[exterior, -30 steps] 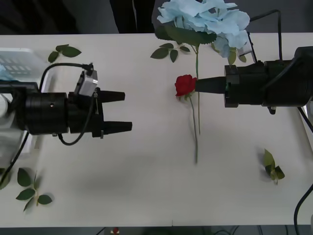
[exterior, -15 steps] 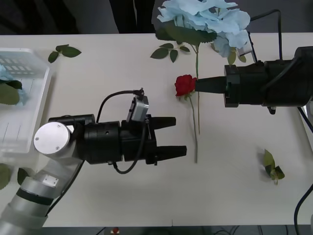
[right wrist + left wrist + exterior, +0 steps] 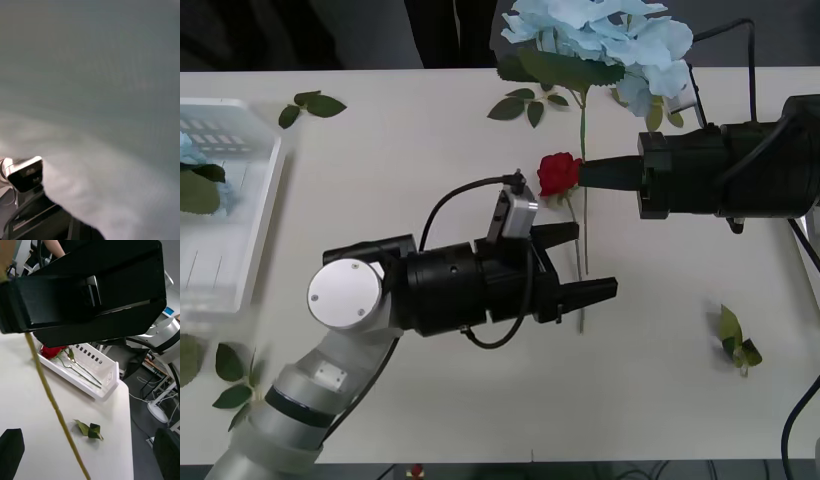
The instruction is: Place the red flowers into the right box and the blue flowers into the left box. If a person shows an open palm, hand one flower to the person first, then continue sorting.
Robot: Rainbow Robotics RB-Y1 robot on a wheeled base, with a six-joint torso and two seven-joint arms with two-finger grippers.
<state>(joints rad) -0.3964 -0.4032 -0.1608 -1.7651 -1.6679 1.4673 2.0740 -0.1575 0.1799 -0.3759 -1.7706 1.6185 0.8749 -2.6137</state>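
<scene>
At frame centre, the left pincer (image 3: 580,262) hangs spread around a blue flower's stem in the air. The right pincer (image 3: 585,172) holds the same stem. The blue bloom is above. The right box (image 3: 98,377) already holds roses; sorting seems partway.

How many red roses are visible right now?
2 red roses: one on the table beside the right hand, one lying in the right box. Others may be hidden.
</scene>
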